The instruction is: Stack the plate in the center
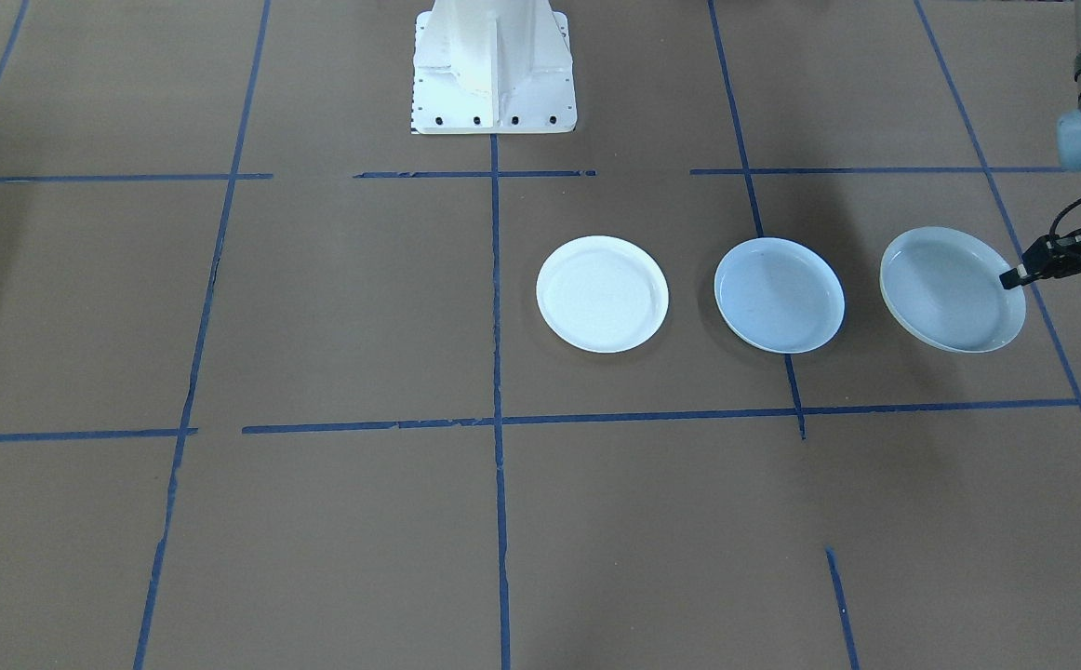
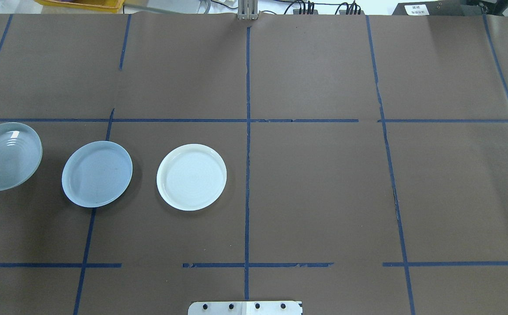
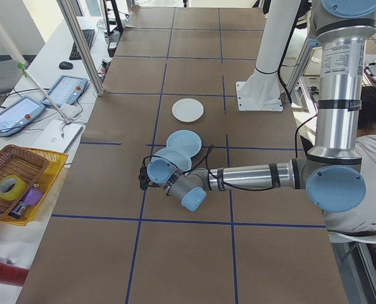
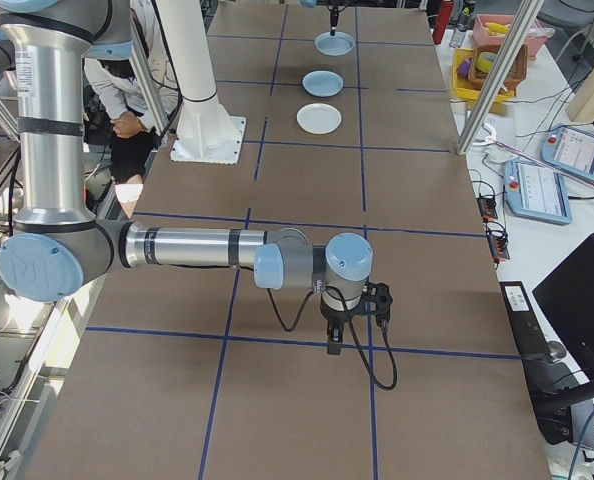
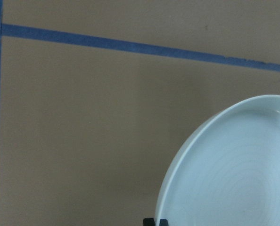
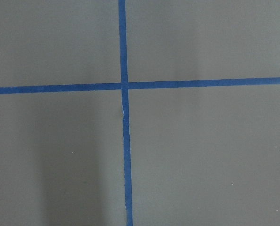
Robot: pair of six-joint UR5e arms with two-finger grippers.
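Pale-blue plate: round, shallow, smooth, low raised rim; lies flat, middle of a row of three, toward the table's left end.
Grey-blue plate: faint rings inside, tilted, its outer rim between the left gripper's fingers, which are clamped on it.
White plate: flat, nearest the table's centre line.
Room: plates apart from one another; brown paper open toward the right end.
Right gripper: over that open stretch; grip cannot be told.
Count: three plates, two grippers.
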